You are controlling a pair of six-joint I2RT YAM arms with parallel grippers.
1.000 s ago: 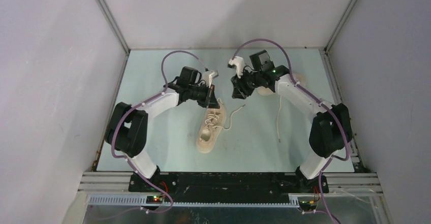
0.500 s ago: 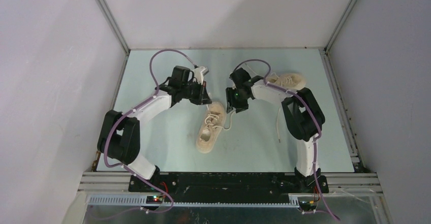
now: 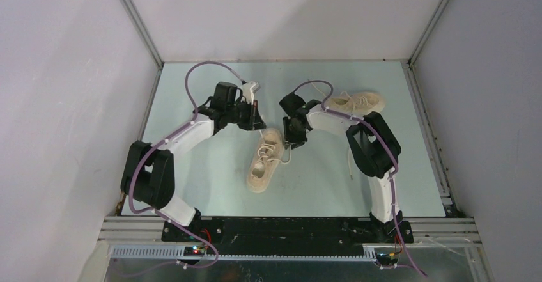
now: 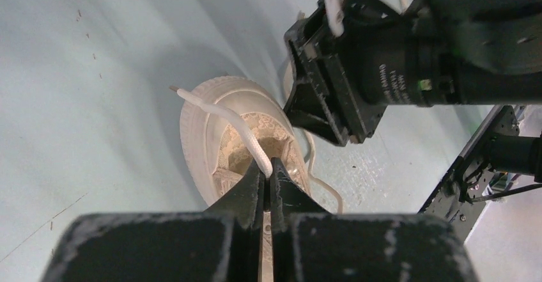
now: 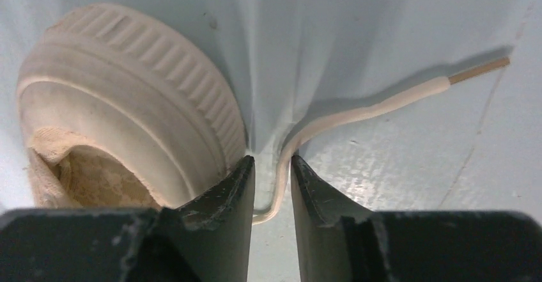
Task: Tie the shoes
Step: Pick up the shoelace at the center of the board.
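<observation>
Cream fabric near shoe (image 3: 264, 162) is lying mid-table, its far end between my two grippers. Far shoe (image 3: 359, 101) is sitting well apart at the back right, behind the right arm. I'm seeing no bow on either and laces are trailing loose, so I'm judging the tying as barely started. Left gripper (image 4: 269, 170) is clenching one lace end (image 4: 220, 112), holding it up over the near shoe. Right gripper (image 5: 273, 170) is hanging just beside that shoe's rubber sole, jaws a little apart, straddling the other lace (image 5: 364, 106) lying on the table, not pinching it yet. Crossing, knotting and looping are all remaining, then the far shoe. Pale blue-green table (image 3: 192, 173) is looking smooth and lightly scuffed. Plain white walls (image 3: 287, 13) and aluminium rails (image 3: 135, 23) are boxing it in.
</observation>
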